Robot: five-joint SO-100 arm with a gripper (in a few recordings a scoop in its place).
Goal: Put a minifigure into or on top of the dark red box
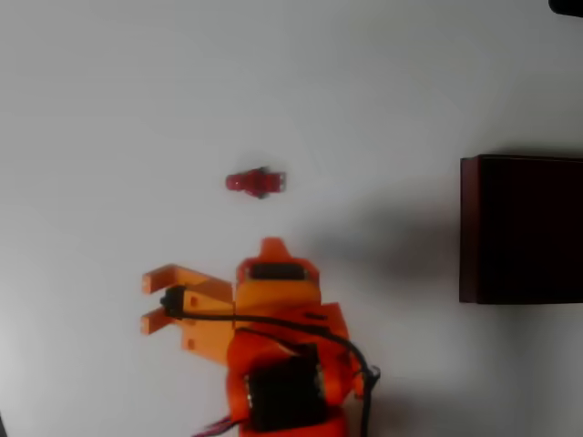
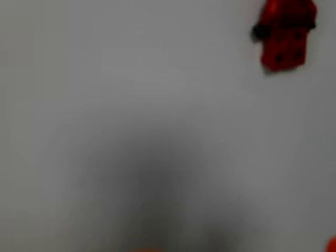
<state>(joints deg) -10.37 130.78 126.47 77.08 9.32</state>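
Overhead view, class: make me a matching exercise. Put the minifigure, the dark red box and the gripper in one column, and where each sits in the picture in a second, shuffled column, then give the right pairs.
Column one:
1. minifigure
2. dark red box
3. gripper

Column two:
A. at the right edge, partly cut off
B. lower left of centre, fingers part open and pointing down towards the table
C. lying alone on the white table, above the orange arm

Pairs: 1-C, 2-A, 3-B

In the overhead view, the minifigure (image 1: pixel 256 182) lies on the surface (image 1: pixel 109 91), well left of the box (image 1: pixel 521 228); the hand (image 1: pixel 155 300) sits below the minifigure, apart from it.
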